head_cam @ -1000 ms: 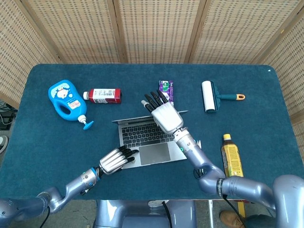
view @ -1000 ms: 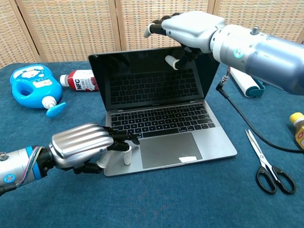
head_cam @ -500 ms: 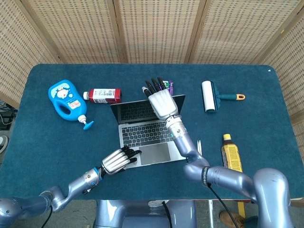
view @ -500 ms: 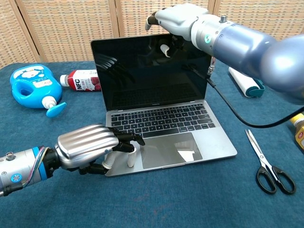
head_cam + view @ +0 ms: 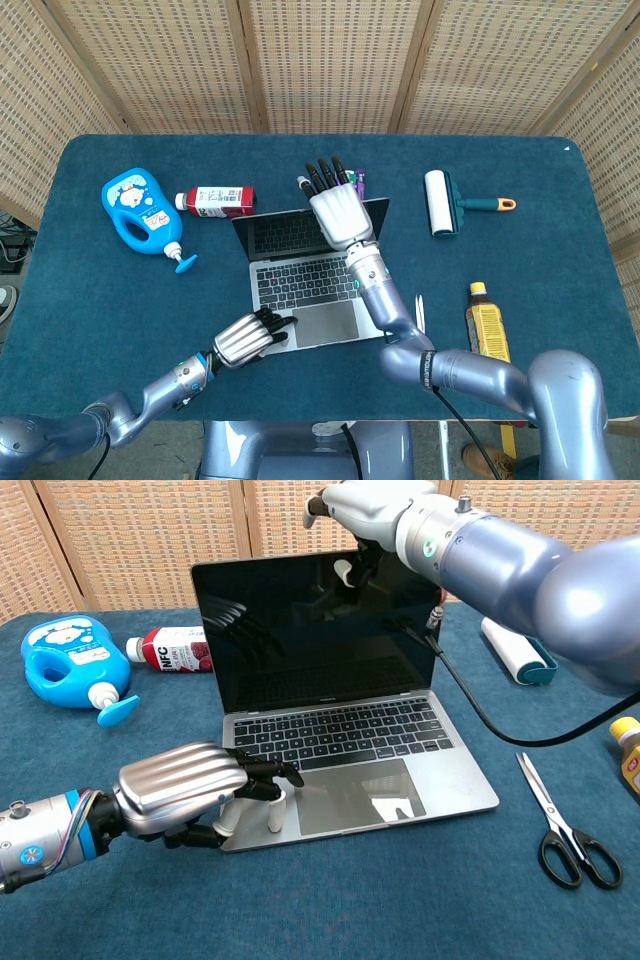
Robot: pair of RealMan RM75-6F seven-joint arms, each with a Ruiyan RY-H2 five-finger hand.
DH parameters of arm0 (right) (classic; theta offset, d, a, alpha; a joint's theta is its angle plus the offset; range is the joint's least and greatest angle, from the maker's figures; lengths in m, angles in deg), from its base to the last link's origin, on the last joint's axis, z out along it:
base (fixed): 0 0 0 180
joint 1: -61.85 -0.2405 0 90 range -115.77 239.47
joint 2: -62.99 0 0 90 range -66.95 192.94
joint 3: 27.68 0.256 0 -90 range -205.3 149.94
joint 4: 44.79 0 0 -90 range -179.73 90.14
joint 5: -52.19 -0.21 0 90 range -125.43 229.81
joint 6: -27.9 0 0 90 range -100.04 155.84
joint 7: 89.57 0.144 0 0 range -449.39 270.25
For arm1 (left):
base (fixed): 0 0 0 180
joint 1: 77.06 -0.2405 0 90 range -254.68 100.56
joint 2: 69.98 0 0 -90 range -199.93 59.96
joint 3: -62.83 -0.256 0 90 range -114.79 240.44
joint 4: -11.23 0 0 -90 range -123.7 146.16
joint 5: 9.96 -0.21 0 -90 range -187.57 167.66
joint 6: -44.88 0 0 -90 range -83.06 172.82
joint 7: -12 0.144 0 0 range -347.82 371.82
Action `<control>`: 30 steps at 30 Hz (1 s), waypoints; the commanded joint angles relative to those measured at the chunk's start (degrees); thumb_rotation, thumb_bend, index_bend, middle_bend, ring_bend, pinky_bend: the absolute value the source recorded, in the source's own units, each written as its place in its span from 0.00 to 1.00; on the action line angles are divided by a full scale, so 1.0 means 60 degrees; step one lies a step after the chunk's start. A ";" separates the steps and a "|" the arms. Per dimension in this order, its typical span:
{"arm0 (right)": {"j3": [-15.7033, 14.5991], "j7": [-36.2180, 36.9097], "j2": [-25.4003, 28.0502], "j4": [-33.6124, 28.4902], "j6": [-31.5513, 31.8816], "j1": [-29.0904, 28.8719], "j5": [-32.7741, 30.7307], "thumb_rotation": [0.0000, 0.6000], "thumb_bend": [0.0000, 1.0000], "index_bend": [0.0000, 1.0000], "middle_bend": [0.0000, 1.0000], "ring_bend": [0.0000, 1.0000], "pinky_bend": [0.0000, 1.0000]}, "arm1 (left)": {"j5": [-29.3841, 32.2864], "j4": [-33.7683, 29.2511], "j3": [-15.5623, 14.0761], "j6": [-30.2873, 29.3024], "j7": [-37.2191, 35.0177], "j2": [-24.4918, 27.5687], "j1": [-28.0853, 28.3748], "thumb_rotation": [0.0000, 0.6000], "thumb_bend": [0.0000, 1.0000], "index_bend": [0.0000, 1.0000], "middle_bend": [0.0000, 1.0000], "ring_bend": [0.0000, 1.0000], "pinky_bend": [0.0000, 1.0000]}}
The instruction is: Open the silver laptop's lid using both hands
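Observation:
The silver laptop (image 5: 300, 282) (image 5: 330, 650) stands open in the middle of the table, its dark screen nearly upright. My left hand (image 5: 245, 338) (image 5: 180, 785) rests on the front left corner of the base, its fingers lying on the palm rest beside the trackpad. My right hand (image 5: 340, 212) (image 5: 375, 505) hovers at the lid's top edge with its fingers stretched out past the edge. Its thumb hangs in front of the screen. I cannot tell whether it touches the lid.
A blue detergent bottle (image 5: 140, 210) and a red-labelled bottle (image 5: 215, 200) lie at the left. A lint roller (image 5: 440, 203) lies at the back right, a yellow bottle (image 5: 487, 330) at the right. Scissors (image 5: 565, 840) lie beside the laptop. A purple packet (image 5: 357, 180) sits behind the lid.
The lid swung from partly raised to nearly upright with my right hand on its top edge. That hand has since lifted slightly. My left hand stayed on the base.

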 commanded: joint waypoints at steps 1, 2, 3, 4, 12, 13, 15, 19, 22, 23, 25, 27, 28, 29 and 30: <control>-0.0202 0.0043 0.0315 -0.0492 0.0210 0.0151 0.0214 1.00 0.69 0.19 0.15 0.03 0.00 | 0.0003 -0.0075 -0.0011 -0.0169 -0.0058 0.0091 -0.0058 1.00 1.00 0.37 0.19 0.30 0.32; -0.0272 0.0084 0.0432 -0.0668 0.0287 0.0221 0.0328 1.00 0.68 0.19 0.15 0.03 0.00 | -0.0003 -0.0113 -0.0012 -0.0256 -0.0097 0.0135 -0.0083 1.00 1.00 0.37 0.18 0.30 0.32; -0.0374 0.0176 0.0611 -0.0915 0.0405 0.0338 0.0516 1.00 0.68 0.19 0.15 0.03 0.00 | -0.0022 -0.0179 -0.0024 -0.0374 -0.0170 0.0218 -0.0108 1.00 1.00 0.36 0.18 0.30 0.31; -0.0450 0.0258 0.0749 -0.1095 0.0473 0.0429 0.0648 1.00 0.68 0.18 0.15 0.03 0.00 | -0.0044 -0.0239 -0.0036 -0.0458 -0.0233 0.0287 -0.0121 1.00 0.99 0.34 0.16 0.28 0.30; -0.1216 0.1416 0.2435 -0.2665 0.1151 0.1543 0.2166 1.00 0.24 0.10 0.11 0.03 0.00 | -0.0298 -0.0986 -0.0048 -0.1403 -0.0683 0.1313 -0.0184 1.00 0.02 0.00 0.00 0.00 0.01; -0.1356 0.1698 0.2748 -0.2884 0.1283 0.1773 0.2441 1.00 0.17 0.09 0.10 0.03 0.00 | -0.0326 -0.1154 -0.0061 -0.1562 -0.0672 0.1540 -0.0231 1.00 0.00 0.00 0.00 0.00 0.00; -0.1640 0.2245 0.3345 -0.3269 0.1567 0.2245 0.2934 1.00 0.07 0.07 0.09 0.03 0.00 | -0.0329 -0.1498 -0.0062 -0.1920 -0.0506 0.2029 -0.0395 1.00 0.00 0.00 0.00 0.00 0.00; -0.2032 0.3036 0.4079 -0.3624 0.2000 0.2886 0.3645 1.00 0.00 0.05 0.07 0.03 0.00 | -0.0243 -0.2093 -0.0146 -0.2358 -0.0393 0.2786 -0.0738 1.00 0.00 0.00 0.00 0.00 0.00; -0.2498 0.3687 0.4713 -0.3855 0.2533 0.3618 0.4195 1.00 0.00 0.04 0.06 0.01 0.00 | -0.0159 -0.2381 -0.0318 -0.3084 -0.0411 0.3525 -0.1317 1.00 0.00 0.00 0.00 0.00 0.00; -0.2610 0.3861 0.4850 -0.3886 0.2639 0.3786 0.4327 1.00 0.00 0.03 0.05 0.01 0.00 | -0.0150 -0.2410 -0.0357 -0.3278 -0.0402 0.3663 -0.1477 1.00 0.00 0.00 0.00 0.00 0.00; -0.2905 0.4205 0.5119 -0.3877 0.2935 0.4258 0.4519 1.00 0.00 0.03 0.03 0.00 0.00 | -0.0071 -0.2309 -0.0449 -0.3798 -0.0238 0.3990 -0.1957 1.00 0.00 0.00 0.00 0.00 0.00; -0.3184 0.4518 0.5286 -0.3827 0.3180 0.4667 0.4700 1.00 0.00 0.01 0.02 0.00 0.00 | 0.0175 -0.2293 -0.0425 -0.4306 -0.0136 0.4189 -0.2471 1.00 0.00 0.00 0.00 0.00 0.00; -0.3362 0.4708 0.5363 -0.3777 0.3287 0.4920 0.4763 1.00 0.00 0.01 0.01 0.00 0.00 | 0.0425 -0.2349 -0.0374 -0.4571 -0.0184 0.4303 -0.2800 1.00 0.00 0.00 0.00 0.00 0.00; -0.3483 0.4836 0.5405 -0.3743 0.3370 0.5105 0.4801 1.00 0.00 0.00 0.00 0.00 0.00 | 0.0628 -0.2418 -0.0330 -0.4723 -0.0249 0.4395 -0.3027 1.00 0.00 0.00 0.00 0.00 0.00; -0.3646 0.5002 0.5432 -0.3668 0.3518 0.5373 0.4849 1.00 0.00 0.00 0.00 0.00 0.00 | 0.0935 -0.2553 -0.0268 -0.4881 -0.0367 0.4554 -0.3323 1.00 0.00 0.00 0.00 0.00 0.00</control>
